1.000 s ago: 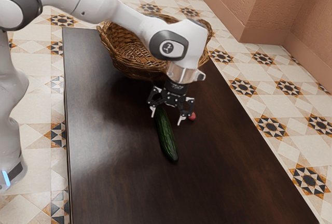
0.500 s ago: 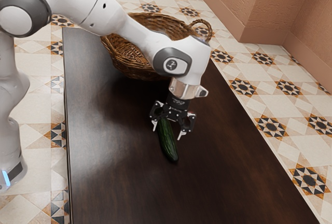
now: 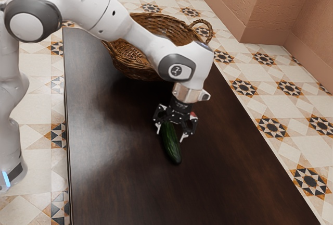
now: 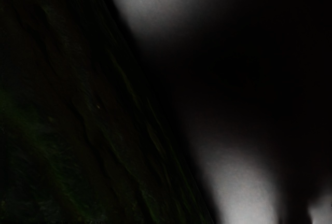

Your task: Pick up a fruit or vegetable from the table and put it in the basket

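In the exterior view my gripper (image 3: 170, 135) is low over the table, open, its fingers on either side of the dark green cucumber (image 3: 171, 146). The cucumber's near end sticks out beyond the fingers; its far end is hidden under the hand. I cannot make out both fingers touching it. In the wrist view the cucumber's dark ridged skin (image 4: 78, 115) is very close to the camera. The woven basket (image 3: 130, 61) stands behind the gripper, partly covered by my arm.
A small red item (image 3: 193, 114) peeks out just behind the gripper, mostly hidden. The dark table (image 3: 223, 183) has its long edge at the exterior view's right, with tiled floor (image 3: 270, 128) beyond it.
My hand has come down and shifted toward the exterior view's right, around the cucumber. The cucumber has slid slightly that same way.
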{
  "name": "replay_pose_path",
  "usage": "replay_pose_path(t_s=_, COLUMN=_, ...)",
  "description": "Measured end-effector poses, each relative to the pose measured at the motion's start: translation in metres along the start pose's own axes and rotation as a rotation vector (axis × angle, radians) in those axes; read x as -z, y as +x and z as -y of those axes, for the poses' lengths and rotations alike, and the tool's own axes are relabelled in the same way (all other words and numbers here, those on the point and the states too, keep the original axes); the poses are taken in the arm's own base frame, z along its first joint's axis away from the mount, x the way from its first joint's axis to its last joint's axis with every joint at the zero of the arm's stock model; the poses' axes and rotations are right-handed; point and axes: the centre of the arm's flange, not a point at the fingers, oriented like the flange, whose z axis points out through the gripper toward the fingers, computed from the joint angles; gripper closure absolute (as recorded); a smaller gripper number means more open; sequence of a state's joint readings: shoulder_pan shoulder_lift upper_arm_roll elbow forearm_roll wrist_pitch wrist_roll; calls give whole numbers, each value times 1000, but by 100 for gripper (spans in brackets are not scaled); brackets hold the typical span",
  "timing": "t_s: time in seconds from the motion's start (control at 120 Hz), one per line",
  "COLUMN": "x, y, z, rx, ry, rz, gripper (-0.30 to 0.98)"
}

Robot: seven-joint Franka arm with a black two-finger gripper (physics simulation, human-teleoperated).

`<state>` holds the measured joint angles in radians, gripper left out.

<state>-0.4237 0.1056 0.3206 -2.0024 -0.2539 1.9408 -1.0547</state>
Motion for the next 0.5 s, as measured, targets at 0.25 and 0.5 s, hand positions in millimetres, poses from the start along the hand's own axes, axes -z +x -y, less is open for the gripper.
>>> replay_pose_path(t_s=0.25, x=1, y=0, z=-1, rx=-7, ry=7, rz=-9, gripper=21)
replay_pose_path(t_s=0.5, x=8, y=-1, z=0, rx=-8, ry=0, rz=-15, gripper=45)
